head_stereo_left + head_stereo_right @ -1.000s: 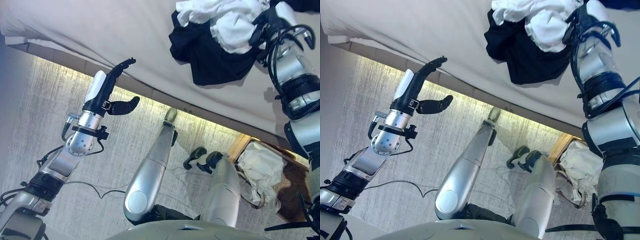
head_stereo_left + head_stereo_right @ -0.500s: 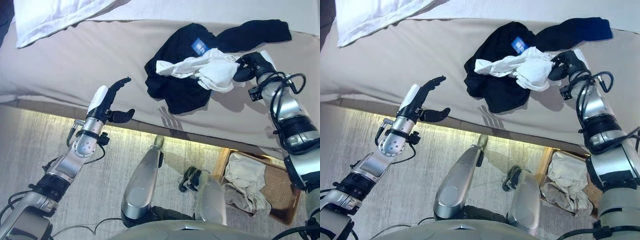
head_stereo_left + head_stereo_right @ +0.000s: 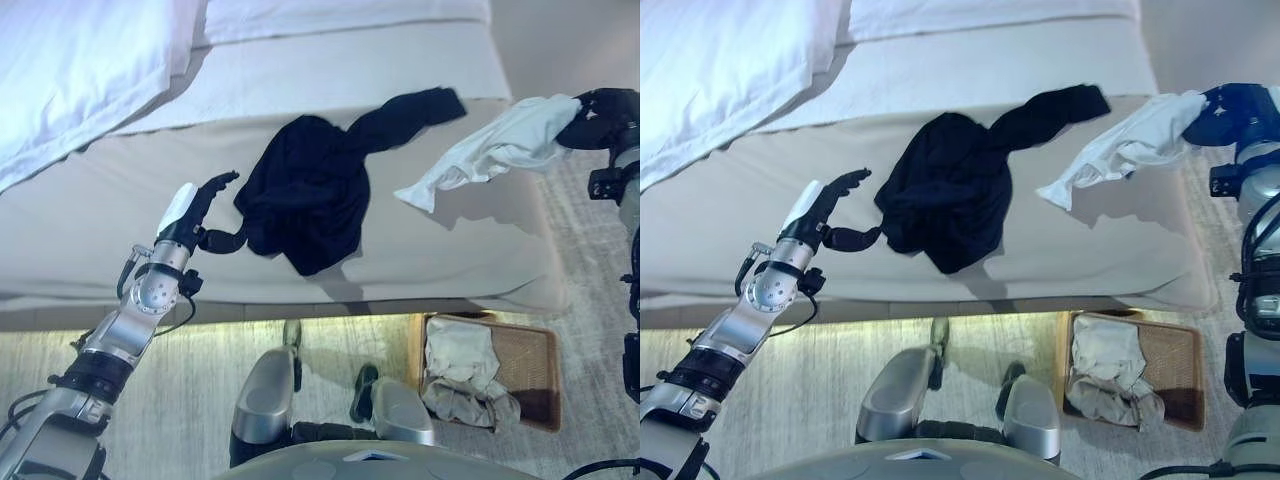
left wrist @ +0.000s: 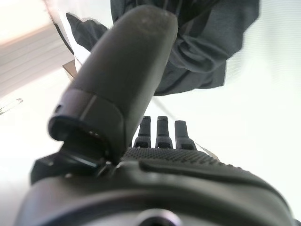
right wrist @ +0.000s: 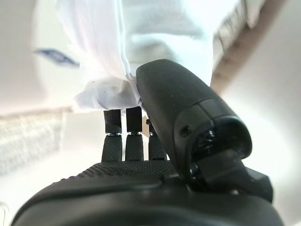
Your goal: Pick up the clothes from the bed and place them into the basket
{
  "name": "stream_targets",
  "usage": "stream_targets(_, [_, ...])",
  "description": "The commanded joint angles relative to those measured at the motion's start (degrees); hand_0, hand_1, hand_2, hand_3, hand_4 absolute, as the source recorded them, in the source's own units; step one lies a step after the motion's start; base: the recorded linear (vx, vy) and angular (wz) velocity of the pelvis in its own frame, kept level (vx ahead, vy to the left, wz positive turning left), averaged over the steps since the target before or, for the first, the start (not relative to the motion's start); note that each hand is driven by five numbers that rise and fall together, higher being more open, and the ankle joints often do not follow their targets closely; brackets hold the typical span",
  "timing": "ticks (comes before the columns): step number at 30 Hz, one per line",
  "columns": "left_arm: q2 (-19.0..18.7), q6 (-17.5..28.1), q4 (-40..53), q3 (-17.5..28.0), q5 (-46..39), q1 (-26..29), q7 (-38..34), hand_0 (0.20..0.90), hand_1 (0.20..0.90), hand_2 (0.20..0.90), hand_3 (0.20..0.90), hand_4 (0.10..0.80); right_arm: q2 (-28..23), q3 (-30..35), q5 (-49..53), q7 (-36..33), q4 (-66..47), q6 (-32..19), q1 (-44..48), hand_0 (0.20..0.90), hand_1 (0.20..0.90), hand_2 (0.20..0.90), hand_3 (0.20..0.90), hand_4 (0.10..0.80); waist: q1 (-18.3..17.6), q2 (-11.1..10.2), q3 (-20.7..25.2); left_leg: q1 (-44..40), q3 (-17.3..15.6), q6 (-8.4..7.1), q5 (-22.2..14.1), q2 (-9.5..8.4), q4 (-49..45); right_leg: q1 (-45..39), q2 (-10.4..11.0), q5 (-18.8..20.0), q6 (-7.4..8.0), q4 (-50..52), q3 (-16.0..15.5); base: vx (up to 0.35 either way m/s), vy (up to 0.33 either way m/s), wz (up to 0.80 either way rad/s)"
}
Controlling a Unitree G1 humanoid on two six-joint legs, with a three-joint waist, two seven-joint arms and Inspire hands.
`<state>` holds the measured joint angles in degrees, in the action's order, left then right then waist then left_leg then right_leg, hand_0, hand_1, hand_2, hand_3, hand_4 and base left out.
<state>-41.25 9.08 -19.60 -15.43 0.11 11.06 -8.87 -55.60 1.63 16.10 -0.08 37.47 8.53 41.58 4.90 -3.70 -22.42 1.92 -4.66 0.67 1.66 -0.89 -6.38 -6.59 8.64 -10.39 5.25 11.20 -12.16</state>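
My right hand (image 3: pixel 597 112) is shut on a white garment (image 3: pixel 487 150) and holds it up above the bed's right end; the cloth hangs from the fingers, and it shows in the right wrist view (image 5: pixel 113 52). A black garment (image 3: pixel 310 190) lies spread on the beige bed (image 3: pixel 150 250), one sleeve reaching toward the far right. My left hand (image 3: pixel 190 212) is open with straight fingers just left of the black garment, a little above the bed. The wicker basket (image 3: pixel 532 375) stands on the floor below the bed's right end, with pale clothes (image 3: pixel 458 375) inside.
A white pillow (image 3: pixel 70 70) and white bedding lie at the far left of the bed. Grey carpet (image 3: pixel 590 260) runs along the bed's right side and in front of it.
The camera has tilted up, showing more of the bed. My right hand has lifted the white garment off the black one and carried it right. My left hand has come nearer the black garment.
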Motion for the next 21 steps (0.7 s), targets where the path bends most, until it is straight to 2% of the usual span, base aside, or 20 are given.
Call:
stream_targets(1, [0.26,5.67,-2.79,0.46,1.07,-3.32,-0.99,0.900,0.900,0.900,0.900,0.800,-8.49,-1.15,2.69,-2.19,-5.39,-6.51,-2.50,0.300,0.300,0.300,0.200,0.100,-2.88,0.87,14.71,-5.58,-1.75,-1.15,-8.26,0.82,0.69,4.06,-4.23,4.74,-1.35,-2.53,0.52,-0.037,0.016,-0.38])
stream_targets(7, [-0.34,7.79,-5.65,0.33,1.15,-3.34,-1.49,0.900,0.900,0.900,0.900,0.800,-10.87,4.44,3.41,-3.46,-7.18,-6.60,-7.38,0.300,0.300,0.300,0.200,0.100,-5.65,1.08,16.29,-7.71,-3.25,-1.20,-6.70,1.00,6.27,4.06,-4.89,7.36,0.05,-6.43,3.26,-0.045,-0.001,-0.38])
stream_targets(8, [-0.06,7.97,-6.30,0.31,1.38,-3.07,-2.07,0.900,0.900,0.900,0.900,0.800,-11.34,6.28,3.45,-3.33,-7.40,-6.93,-9.14,0.300,0.300,0.300,0.200,0.100,-7.05,1.04,16.70,-8.07,-4.13,-1.17,-6.80,1.12,6.89,4.36,-5.03,8.31,0.40,-7.85,4.55,-0.025,0.008,-0.28])
stream_targets(17, [0.92,9.80,-9.69,1.07,2.27,-3.06,-2.28,0.900,0.900,0.900,0.900,0.800,-11.67,15.03,2.32,-3.96,-10.54,-6.93,-20.90,0.300,0.300,0.300,0.200,0.100,-12.03,0.68,17.67,-8.71,-6.91,-0.26,-7.73,1.23,7.35,6.10,-7.05,9.82,0.68,-9.42,10.62,-0.026,-0.004,-0.37])
stream_targets(21, [1.12,10.29,-10.36,0.87,2.09,-1.85,-1.21,0.900,0.900,0.900,0.900,0.800,-10.54,21.23,3.77,-3.57,-11.41,-8.27,-29.42,0.300,0.300,0.300,0.200,0.100,-15.19,0.83,17.65,-8.97,-8.67,-0.03,-7.95,1.72,7.41,7.11,-8.28,10.40,0.80,-9.67,13.70,-0.050,-0.024,-0.32])
